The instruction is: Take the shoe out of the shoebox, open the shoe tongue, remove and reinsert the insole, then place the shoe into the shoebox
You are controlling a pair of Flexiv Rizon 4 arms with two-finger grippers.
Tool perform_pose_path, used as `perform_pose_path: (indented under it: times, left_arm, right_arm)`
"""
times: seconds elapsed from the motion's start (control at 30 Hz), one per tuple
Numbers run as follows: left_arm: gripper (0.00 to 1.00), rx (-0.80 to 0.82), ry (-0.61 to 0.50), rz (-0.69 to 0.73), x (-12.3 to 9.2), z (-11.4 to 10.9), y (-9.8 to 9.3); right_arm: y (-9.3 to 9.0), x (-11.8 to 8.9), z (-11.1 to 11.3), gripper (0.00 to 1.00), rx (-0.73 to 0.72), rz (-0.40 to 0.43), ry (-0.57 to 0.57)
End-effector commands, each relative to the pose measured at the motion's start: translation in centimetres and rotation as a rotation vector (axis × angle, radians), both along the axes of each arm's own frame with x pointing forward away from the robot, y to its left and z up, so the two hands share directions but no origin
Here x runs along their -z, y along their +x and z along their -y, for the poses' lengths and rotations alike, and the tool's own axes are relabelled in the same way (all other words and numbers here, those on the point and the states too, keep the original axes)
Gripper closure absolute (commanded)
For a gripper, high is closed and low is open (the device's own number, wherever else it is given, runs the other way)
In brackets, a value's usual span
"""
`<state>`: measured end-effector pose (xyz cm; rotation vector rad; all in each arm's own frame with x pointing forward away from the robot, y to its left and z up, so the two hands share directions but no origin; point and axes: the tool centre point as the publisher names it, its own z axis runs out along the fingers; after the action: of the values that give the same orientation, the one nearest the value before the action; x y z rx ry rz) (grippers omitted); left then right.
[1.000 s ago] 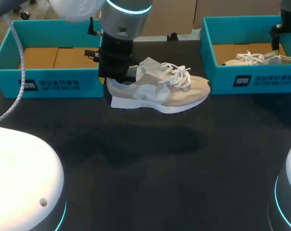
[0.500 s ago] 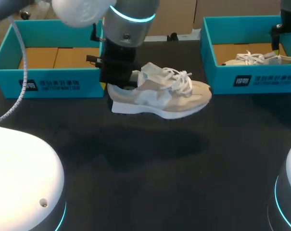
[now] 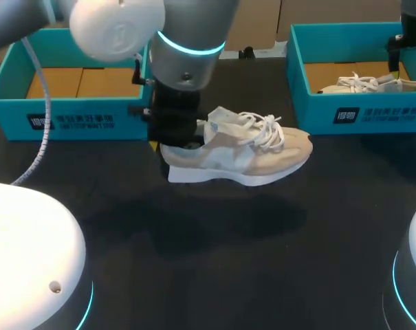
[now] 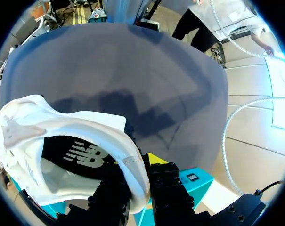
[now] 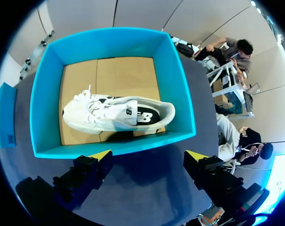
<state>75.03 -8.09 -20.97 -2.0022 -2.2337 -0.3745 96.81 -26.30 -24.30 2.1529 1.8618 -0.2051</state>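
So — shoe (image 3: 242, 146): hung well above table (image 3: 263, 261), outside box (image 3: 15, 122).
Left gripper (image 4: 138, 186): clamped on heel collar (image 4: 133, 165).
Right gripper (image 5: 148, 155): fingers spread, nothing held.
Handling: likely light, soft-sided — stiff collar the best hold.

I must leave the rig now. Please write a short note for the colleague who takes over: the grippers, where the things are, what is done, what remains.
Left gripper: shut on the heel of the beige shoe, held above the table between the two boxes.
Right gripper: open, empty, over the right shoebox, where a second shoe lies.
Left shoebox: empty.
Done: the shoe is out of the box.
Left: the insole is in and the laces look tied, so probably open the tongue, remove and reinsert the insole, then box the shoe.
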Motion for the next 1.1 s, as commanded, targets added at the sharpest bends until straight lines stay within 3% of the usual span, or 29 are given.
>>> perform_pose_path:
  times: [0.03, 0.37, 0.73, 1.1]
  left_arm:
    - [1.00, -0.005, 0.008, 0.023, 1.1, 0.5, -1.1]
    - [1.00, -0.047, -0.033, -0.017, 5.2, 0.9, -2.3]
    - [1.00, -0.090, 0.001, -0.068, 10.0, 0.4, -3.0]
    - [1.00, -0.084, 0.015, -0.060, 12.7, 0.3, -2.9]
  right_arm:
    - [-0.1, 0.0, 0.0, 0.00, 0.000, 0.002, -0.001]
    - [-0.1, 0.0, 0.0, 0.00, 0.000, 0.002, -0.001]
    - [-0.1, 0.0, 0.0, 0.00, 0.000, 0.002, -0.001]
    - [-0.1, 0.0, 0.0, 0.00, 0.000, 0.002, -0.001]
